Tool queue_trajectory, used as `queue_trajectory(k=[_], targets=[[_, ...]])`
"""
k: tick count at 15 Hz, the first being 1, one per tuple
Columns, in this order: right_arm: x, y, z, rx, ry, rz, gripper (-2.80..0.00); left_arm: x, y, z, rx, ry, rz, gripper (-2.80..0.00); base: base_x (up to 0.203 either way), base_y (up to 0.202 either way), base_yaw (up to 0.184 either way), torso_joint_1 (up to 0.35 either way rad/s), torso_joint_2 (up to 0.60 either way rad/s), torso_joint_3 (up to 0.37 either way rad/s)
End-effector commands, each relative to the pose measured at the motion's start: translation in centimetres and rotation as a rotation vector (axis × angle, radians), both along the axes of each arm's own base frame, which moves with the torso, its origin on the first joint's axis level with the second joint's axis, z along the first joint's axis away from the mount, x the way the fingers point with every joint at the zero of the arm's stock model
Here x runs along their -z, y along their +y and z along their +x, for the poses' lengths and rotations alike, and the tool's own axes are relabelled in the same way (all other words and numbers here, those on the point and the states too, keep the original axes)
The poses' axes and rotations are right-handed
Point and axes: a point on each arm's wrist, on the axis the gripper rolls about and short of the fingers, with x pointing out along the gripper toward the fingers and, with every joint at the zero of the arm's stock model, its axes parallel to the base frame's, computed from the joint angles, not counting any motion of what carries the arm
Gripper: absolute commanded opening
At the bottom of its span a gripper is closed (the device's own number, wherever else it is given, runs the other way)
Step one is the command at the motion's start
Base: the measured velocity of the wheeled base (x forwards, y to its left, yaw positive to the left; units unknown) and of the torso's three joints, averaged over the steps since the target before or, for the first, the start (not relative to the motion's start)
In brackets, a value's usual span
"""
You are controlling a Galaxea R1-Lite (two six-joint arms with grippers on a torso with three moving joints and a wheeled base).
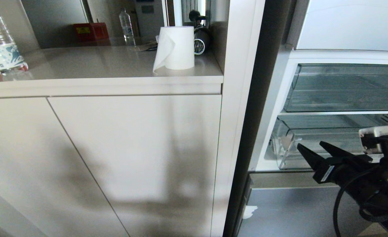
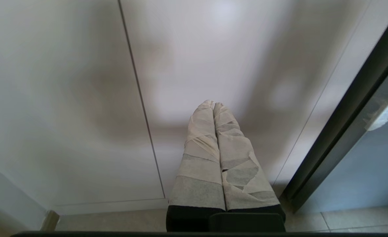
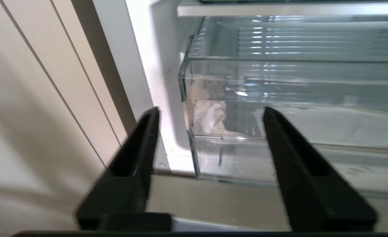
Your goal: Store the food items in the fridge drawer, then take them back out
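**Inspector A:** Nearest the head camera, the right gripper [image 1: 312, 148] is seen at the lower right, its black arm raised and its two fingers [image 1: 307, 154] pointed up and to the left, toward the open fridge. In the right wrist view the jaws are found spread wide, with nothing held between them.

**Inspector B:** Noted. And the left gripper [image 2: 213, 104]?

**Inspector A:** It is recorded only in the left wrist view. Its tape-wrapped fingers [image 2: 200, 158] are pressed together, nothing gripped, and are aimed at the pale cabinet door [image 2: 65, 98] low down near the floor.

**Inspector B:** The fridge drawer [image 3: 279, 108]?

**Inspector A:** It is located just beyond the right gripper, in the lowest clear compartment under the glass shelf [image 1: 345, 89]. Its long axis is set across the fridge opening, its front wall facing outward. Whether it is pushed fully home cannot be told.

**Inspector B:** What is given by one view and not another?

**Inspector A:** A crumpled whitish item inside the drawer at its left end is shown clearly in the right wrist view. Only in the head view are the counter [image 1: 98, 65], a paper towel roll [image 1: 175, 47] and a water bottle [image 1: 1, 42] shown, farthest off. No red food items are seen in any view.
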Motion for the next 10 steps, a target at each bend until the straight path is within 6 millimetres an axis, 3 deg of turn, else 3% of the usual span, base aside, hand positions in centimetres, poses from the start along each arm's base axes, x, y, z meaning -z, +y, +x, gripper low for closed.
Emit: queue_trajectory(k=[1,4,5,8,10], targets=[[-2.0,-0.9,-2.3,-0.001,-0.059,0.02,0.0,0.0,0.0,0.0,0.0,0.0,0.0,-2.8,0.0,0.0,0.0,0.0,0.0,0.0],[-3.2,-2.0,-5.3,0.005,-0.016,0.0,0.0,0.0,0.0,0.0,-0.001,0.0,0.0,-2.8,0.0,0.0,0.0,0.0,0.0,0.0],[-3.8,-2.1,-5.6,0.011,0.008,-0.01,-2.8,0.0,0.0,0.0,-0.001,0.0,0.0,-2.8,0.0,0.0,0.0,0.0,0.0,0.0],[-5.3,-2.1,-4.2,0.087,0.083,-0.061,-2.8,0.0,0.0,0.0,-0.001,0.0,0.0,-2.8,0.0,0.0,0.0,0.0,0.0,0.0],[-5.6,-1.5,-2.1,0.13,0.126,-0.081,-2.8,0.0,0.0,0.0,0.0,0.0,0.0,-2.8,0.0,0.0,0.0,0.0,0.0,0.0]])
